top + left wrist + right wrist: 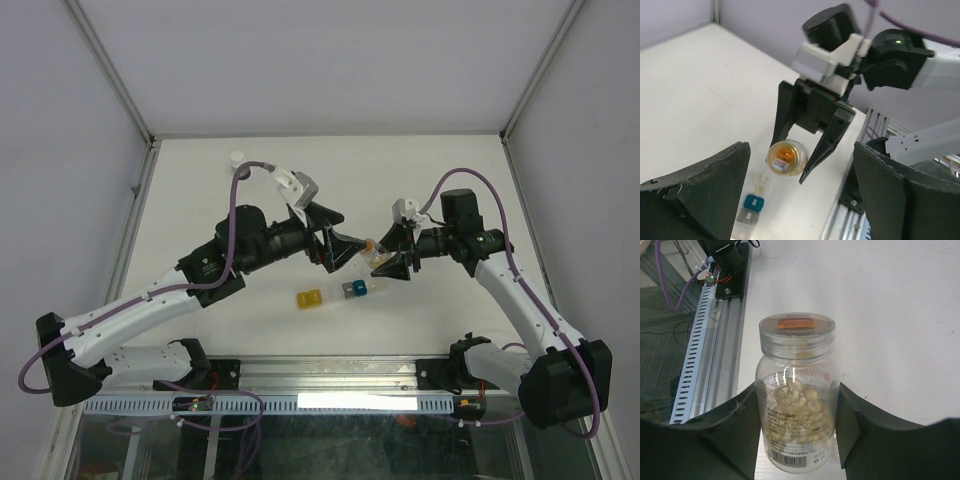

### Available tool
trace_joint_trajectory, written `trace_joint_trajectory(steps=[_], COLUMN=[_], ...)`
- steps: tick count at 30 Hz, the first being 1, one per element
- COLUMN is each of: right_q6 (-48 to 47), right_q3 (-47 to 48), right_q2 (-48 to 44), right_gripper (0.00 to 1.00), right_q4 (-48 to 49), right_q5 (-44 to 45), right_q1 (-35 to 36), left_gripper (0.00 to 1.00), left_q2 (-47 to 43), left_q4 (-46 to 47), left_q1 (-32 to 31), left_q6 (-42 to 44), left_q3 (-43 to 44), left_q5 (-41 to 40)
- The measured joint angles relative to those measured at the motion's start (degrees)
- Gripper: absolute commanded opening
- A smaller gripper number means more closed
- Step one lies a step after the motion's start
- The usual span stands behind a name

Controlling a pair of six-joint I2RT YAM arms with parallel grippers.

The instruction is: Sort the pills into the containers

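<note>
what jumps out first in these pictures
A clear bottle of pale tan pills, lid on, is clamped in the right gripper near the middle of the table. The left gripper faces it from close by, open and empty. On the table nearer the arm bases lies a short pillbox strip, its yellow box at the left end and a blue one further right.

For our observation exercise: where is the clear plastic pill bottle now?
The clear plastic pill bottle is right of centre in the top view, clamped in the right gripper above the white table, beyond the yellow-and-blue pillbox strip.
</note>
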Motion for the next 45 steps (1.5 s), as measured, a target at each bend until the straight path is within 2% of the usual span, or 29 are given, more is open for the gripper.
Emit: trace_joint_trajectory(steps=[5, 11, 18, 40, 45], right_q6=[0.00, 0.00, 0.00, 0.00, 0.00], right_q3=[0.00, 0.00, 0.00, 0.00, 0.00], right_q2=[0.00, 0.00, 0.00, 0.00, 0.00], right_gripper=[0.00, 0.00, 0.00, 0.00, 0.00], right_q4=[0.02, 0.07, 0.09, 0.11, 0.11], right_q5=[0.00, 0.04, 0.04, 0.26, 0.26], right_q1=[0.00, 0.00, 0.00, 0.00, 0.00], left_gripper=[0.77, 0.78, 0.78, 0.53, 0.50], left_q2=[5.03, 9.90, 12.20, 17.20, 17.29], left_q4=[-7.08, -12.50, -13.35, -17.38, -18.93], left_q1=[-0.02, -0.07, -0.07, -1.36, -1.70], left_q6=[-7.87, -10.40, -10.67, -10.69, -10.67], left_q3=[2.05, 5.40, 7.80, 11.96, 12.02], left_q5=[-5.53, -7.21, -7.17, -4.94, -4.28])
